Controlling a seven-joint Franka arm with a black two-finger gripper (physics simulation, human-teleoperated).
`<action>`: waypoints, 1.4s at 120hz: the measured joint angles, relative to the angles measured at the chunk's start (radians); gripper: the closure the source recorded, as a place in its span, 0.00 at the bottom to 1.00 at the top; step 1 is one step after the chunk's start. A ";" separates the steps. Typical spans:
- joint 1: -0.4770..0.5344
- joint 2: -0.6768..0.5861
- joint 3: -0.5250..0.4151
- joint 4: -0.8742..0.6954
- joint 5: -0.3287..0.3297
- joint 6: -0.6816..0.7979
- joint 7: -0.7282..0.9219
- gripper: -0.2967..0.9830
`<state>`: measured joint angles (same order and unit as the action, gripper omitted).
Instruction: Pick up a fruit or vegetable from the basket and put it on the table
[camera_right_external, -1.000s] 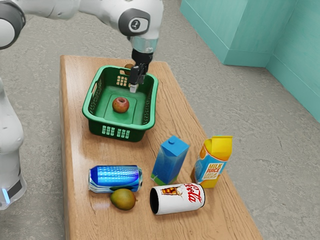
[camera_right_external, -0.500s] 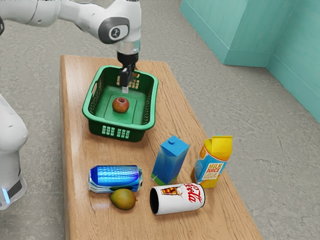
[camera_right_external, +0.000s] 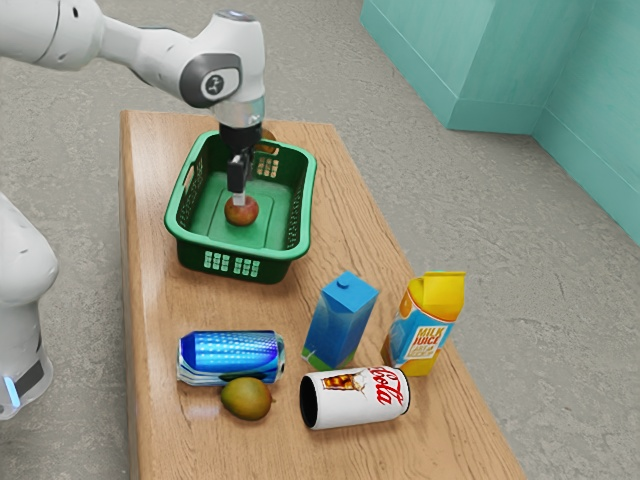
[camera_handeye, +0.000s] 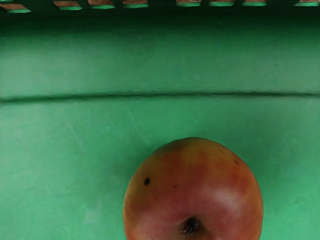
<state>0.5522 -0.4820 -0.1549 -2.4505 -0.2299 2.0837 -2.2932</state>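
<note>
In the exterior view the gripper (camera_right_external: 239, 200) points down inside the green basket (camera_right_external: 240, 246), its tip at the upper side of a red apple (camera_right_external: 241, 213). Whether its fingers straddle the apple is hard to tell from this side. The apple rests on the basket floor. From the wrist view, the apple (camera_handeye: 195, 190) lies just under the hand, stem end up, with the basket's green floor (camera_handeye: 65, 165) around it. The table (camera_right_external: 190, 305) carries the basket.
A brown round item (camera_right_external: 268, 140) is behind the basket's far wall. Toward the near end of the table are a blue can (camera_right_external: 231, 357), a green-brown mango (camera_right_external: 247, 398), a blue carton (camera_right_external: 340, 322), a yellow carton (camera_right_external: 428, 320) and a white cola can (camera_right_external: 356, 397).
My hand has moved toward the exterior view's left and down into the basket, from near its far wall to the apple. The apple has stayed where it was.
</note>
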 joint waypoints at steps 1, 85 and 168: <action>0.000 -0.002 0.000 -0.002 0.000 0.000 -0.001 0.23; 0.066 0.028 -0.022 -0.038 -0.002 0.050 -0.001 0.23; 0.066 0.199 -0.025 0.000 -0.002 0.200 0.017 0.24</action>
<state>0.6181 -0.2833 -0.1795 -2.4502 -0.2314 2.2833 -2.2767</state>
